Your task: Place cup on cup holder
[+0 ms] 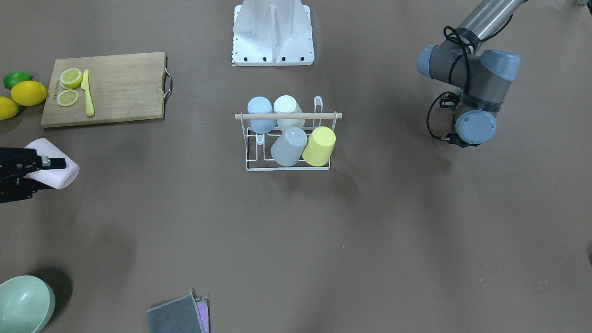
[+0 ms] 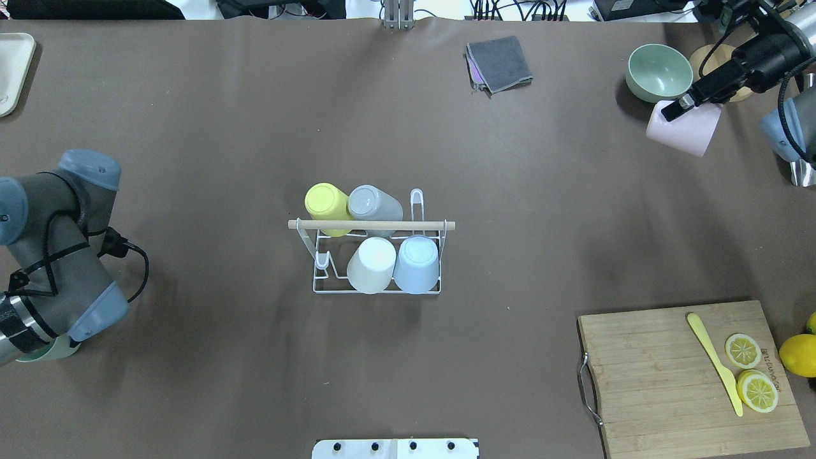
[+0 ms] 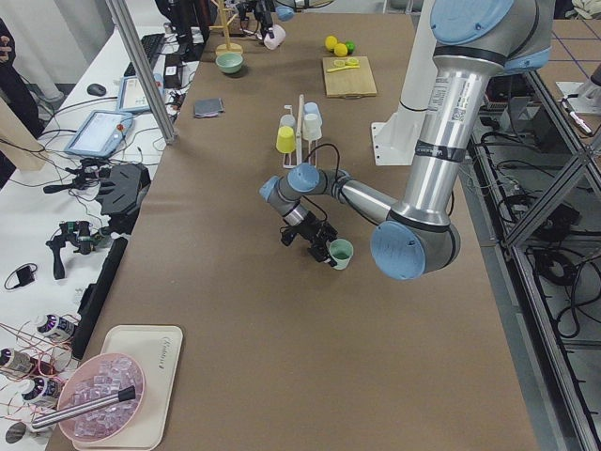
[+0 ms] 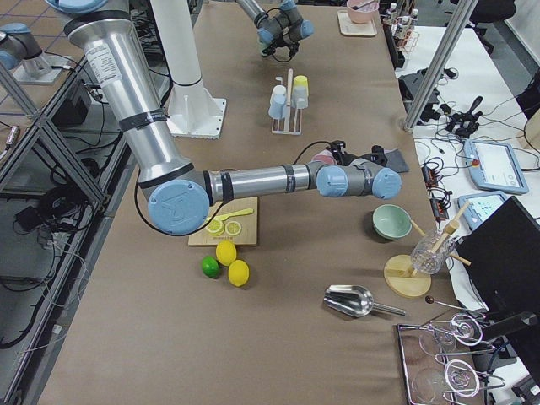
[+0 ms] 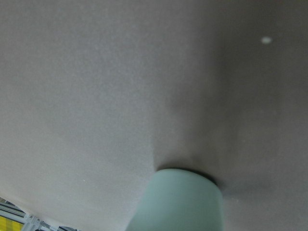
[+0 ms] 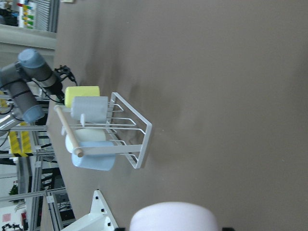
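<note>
The white wire cup holder [image 2: 376,291] with a wooden dowel [image 2: 370,224] stands mid-table and also shows in the front view [image 1: 286,169]. It carries yellow [image 2: 326,203], grey [image 2: 376,204], cream [image 2: 371,264] and blue [image 2: 417,262] cups; two prongs are bare. My right gripper [image 2: 674,109] is shut on a pink cup [image 2: 687,127], tilted, at the far right by the bowl; the cup also shows in the front view [image 1: 58,173]. A green cup [image 3: 341,252] sits at my left gripper [image 3: 322,246]; the arm hides that grip in the overhead view.
A green bowl [image 2: 658,71] sits close behind the pink cup. A grey cloth [image 2: 500,62] lies at the far edge. A cutting board [image 2: 669,382] with lemon slices and a yellow knife [image 2: 714,360] is near right. A white tray [image 2: 13,70] is far left.
</note>
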### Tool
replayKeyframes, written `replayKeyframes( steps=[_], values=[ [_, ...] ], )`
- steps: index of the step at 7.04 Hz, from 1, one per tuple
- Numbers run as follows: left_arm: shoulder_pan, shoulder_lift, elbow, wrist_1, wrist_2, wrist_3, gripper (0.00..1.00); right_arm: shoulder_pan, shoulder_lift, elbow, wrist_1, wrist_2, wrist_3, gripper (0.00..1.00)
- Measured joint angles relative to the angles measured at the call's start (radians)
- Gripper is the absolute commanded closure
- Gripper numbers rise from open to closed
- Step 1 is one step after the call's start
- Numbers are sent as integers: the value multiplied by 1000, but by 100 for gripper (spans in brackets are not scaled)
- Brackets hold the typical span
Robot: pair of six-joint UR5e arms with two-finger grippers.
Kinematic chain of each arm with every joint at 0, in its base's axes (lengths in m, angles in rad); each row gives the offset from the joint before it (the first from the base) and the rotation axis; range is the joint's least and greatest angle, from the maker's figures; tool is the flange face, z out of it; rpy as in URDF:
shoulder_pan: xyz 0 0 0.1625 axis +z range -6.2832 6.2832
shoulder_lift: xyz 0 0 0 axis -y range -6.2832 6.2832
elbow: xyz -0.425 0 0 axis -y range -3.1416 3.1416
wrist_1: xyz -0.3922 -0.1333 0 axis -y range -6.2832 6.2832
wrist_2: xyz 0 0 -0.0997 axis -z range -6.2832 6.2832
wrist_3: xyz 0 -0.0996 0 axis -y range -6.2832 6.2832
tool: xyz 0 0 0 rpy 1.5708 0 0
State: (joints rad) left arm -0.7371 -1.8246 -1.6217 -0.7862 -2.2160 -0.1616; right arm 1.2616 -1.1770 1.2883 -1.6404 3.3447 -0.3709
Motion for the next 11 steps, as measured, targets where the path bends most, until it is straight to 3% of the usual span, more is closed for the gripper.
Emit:
replayKeyframes(
  steps=[3, 5, 8, 11],
  values=[
    [2, -4, 0, -1, 0, -4, 49, -9, 3, -20, 13, 177, -245, 76],
    [2, -7, 0, 3, -3, -8, 78, -36, 17, -31, 29, 315, -383, 76],
    [-17, -8, -13, 12, -32, -6, 82, -87, 23, -52, 55, 512, -626, 78],
    [-134, -26, -21, 3, -56, 19, 84, -158, 45, -64, 76, 710, -917, 78]
  ],
)
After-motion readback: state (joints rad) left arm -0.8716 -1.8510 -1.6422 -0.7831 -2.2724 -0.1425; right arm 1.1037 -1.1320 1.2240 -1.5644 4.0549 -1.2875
